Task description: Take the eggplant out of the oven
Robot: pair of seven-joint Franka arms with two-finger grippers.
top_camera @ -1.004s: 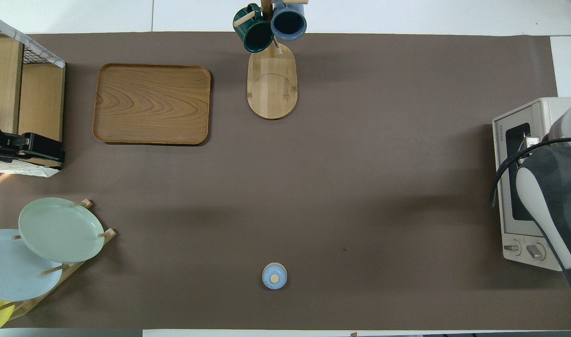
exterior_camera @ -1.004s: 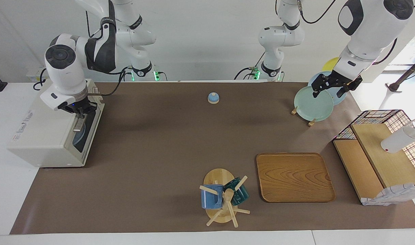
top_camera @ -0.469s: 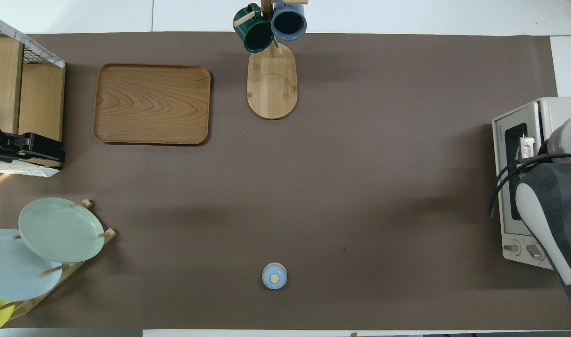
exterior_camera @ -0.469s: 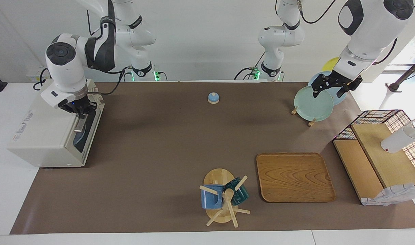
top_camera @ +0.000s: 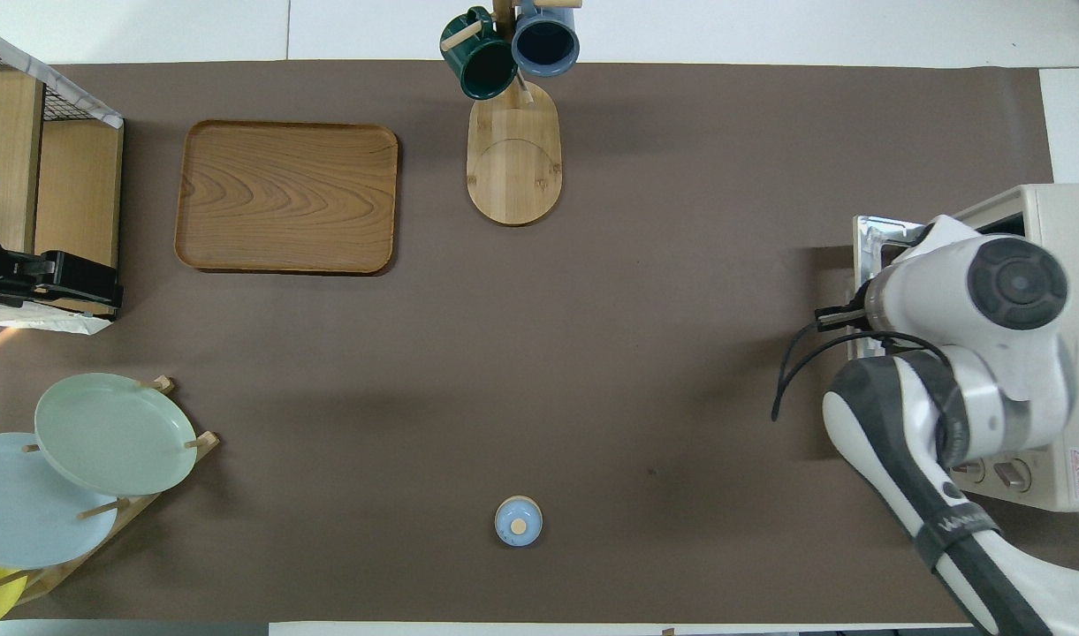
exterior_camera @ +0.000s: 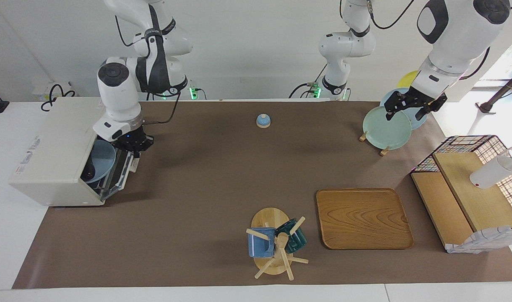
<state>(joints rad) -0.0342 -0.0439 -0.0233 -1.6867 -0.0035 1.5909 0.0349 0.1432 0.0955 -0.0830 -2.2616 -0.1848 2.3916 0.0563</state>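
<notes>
One dark shape inside the oven [exterior_camera: 50, 155], lying low against a pale blue dish [exterior_camera: 101, 162], is all that shows of the eggplant [exterior_camera: 89, 171]; the oven stands at the right arm's end of the table, and its door [exterior_camera: 118, 176] hangs part-way down, tilted outward; the right gripper [exterior_camera: 135, 158] sits at the door's free upper edge, fingers pressed together, though whether they pinch the handle cannot be told; a small blue bell [exterior_camera: 263, 121] stands well apart from the oven, toward the left arm's end; a mug stand [exterior_camera: 274, 243] and a wooden tray [exterior_camera: 363, 218] lie farther from the robots than the oven, also toward that end; the left gripper [exterior_camera: 404, 114] waits with fingers spread over a green plate [exterior_camera: 383, 132] in a rack, well apart from the oven.
</notes>
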